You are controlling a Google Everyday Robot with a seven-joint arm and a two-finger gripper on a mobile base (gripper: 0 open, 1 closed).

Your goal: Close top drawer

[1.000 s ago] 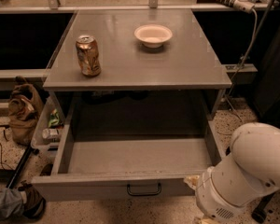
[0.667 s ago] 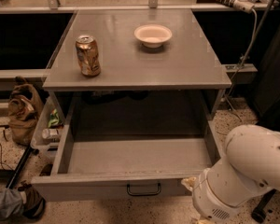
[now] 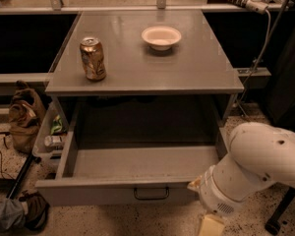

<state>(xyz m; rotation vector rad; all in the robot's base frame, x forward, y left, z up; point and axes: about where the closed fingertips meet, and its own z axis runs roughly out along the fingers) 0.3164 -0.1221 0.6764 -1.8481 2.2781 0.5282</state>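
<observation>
The top drawer (image 3: 137,163) is pulled far out from under the grey table and looks empty inside. Its plain grey front (image 3: 88,194) faces me at the bottom, with a small black loop handle (image 3: 151,193) at centre. My white arm (image 3: 255,166) comes in from the lower right. My gripper (image 3: 209,222) points down at the bottom edge, just past the right end of the drawer front and close to it. The arm hides part of the gripper.
A gold drink can (image 3: 93,58) and a white bowl (image 3: 161,37) stand on the grey tabletop (image 3: 187,68). A brown bag (image 3: 25,117) and a bin of bottles (image 3: 51,140) sit on the floor at left. A cable (image 3: 258,58) hangs at right.
My arm has moved a little left, closer to the right end of the drawer front. The drawer has moved in a little. The can and bowl have not moved.
</observation>
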